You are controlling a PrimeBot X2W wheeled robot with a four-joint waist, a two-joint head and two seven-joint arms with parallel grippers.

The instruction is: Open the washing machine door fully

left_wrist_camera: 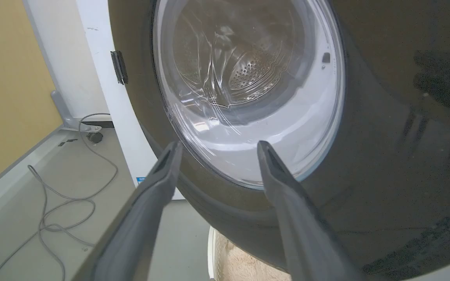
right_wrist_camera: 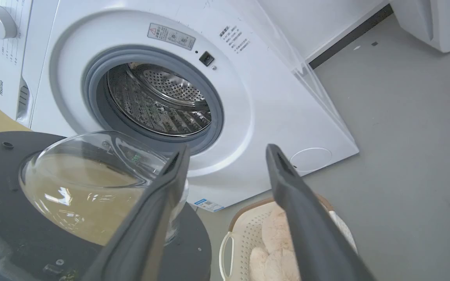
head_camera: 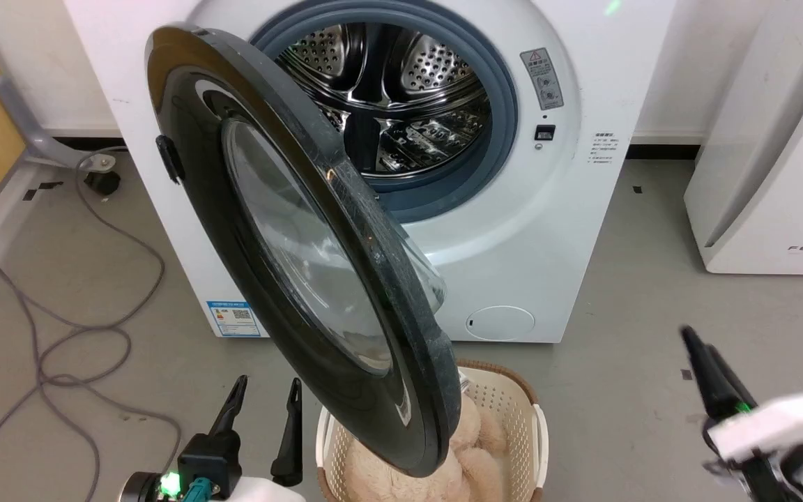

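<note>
Grey floor (head_camera: 617,279) below, washing machine door (head_camera: 290,279) hangs half-open; right gripper (right_wrist_camera: 227,150), spread empty, faces its inner side, likely to push; left gripper (head_camera: 268,382) likewise spread empty.

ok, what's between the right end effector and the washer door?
Head view: the laundry basket's rim and bare grey floor lie between the right end effector and the washing machine door. Nothing bridges them.

The washing machine door (head_camera: 304,265) is black, the washing machine (head_camera: 534,230) white.
</note>
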